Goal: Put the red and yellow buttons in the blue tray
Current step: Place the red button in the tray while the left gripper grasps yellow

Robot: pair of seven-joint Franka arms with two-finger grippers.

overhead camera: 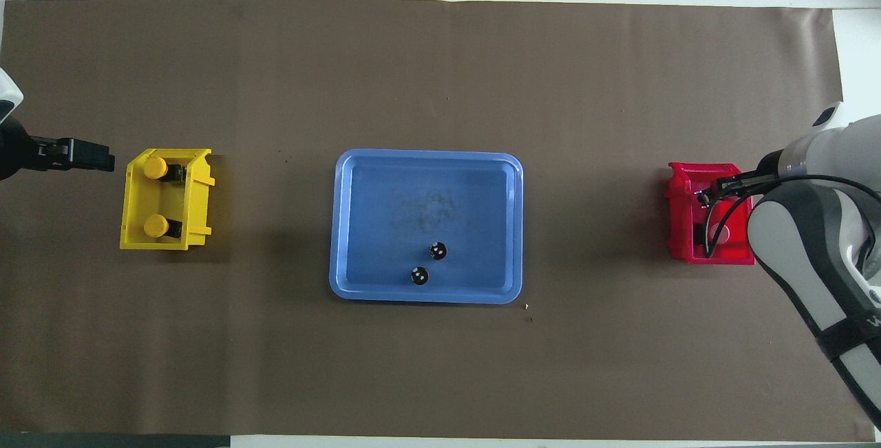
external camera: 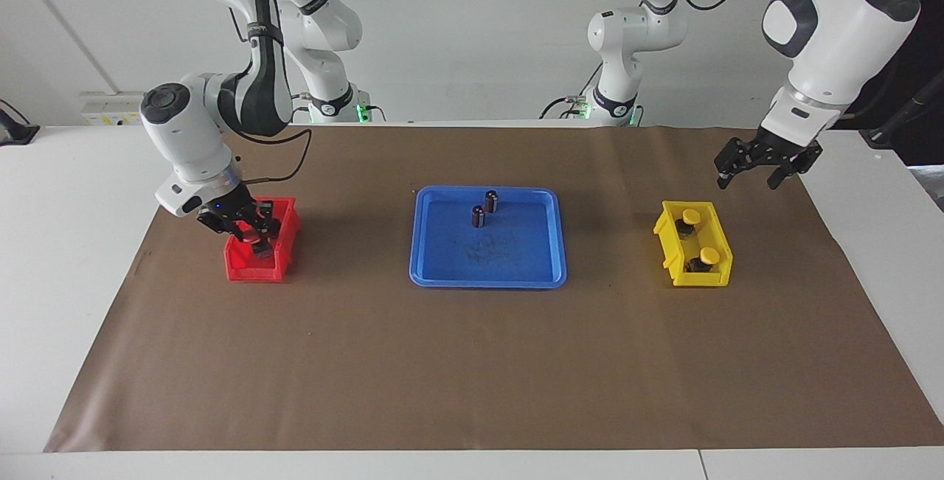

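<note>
Our right gripper [external camera: 254, 233] is down in the red bin [external camera: 259, 262], its fingertips closed. It seems to have a red button [overhead camera: 719, 231] between them, though our own arm hides most of the bin from above, so we can't be sure; we can see a second red button in the bin. The blue tray [external camera: 420, 244] lies sideways from this gripper, toward the middle of the tabletop, with two dark capless cylinders [external camera: 484, 209] in it already. So we judge the coming move to be a lift straight up out of the bin, then a carry toward the tray.

Our left gripper [external camera: 763, 170] hangs spread open and empty, just off the yellow bin [external camera: 667, 233] on the side away from the tray. Both yellow buttons [external camera: 700, 240] sit in that bin, almost under it. The right arm is nearer the red bin, the left nearer the yellow.
</note>
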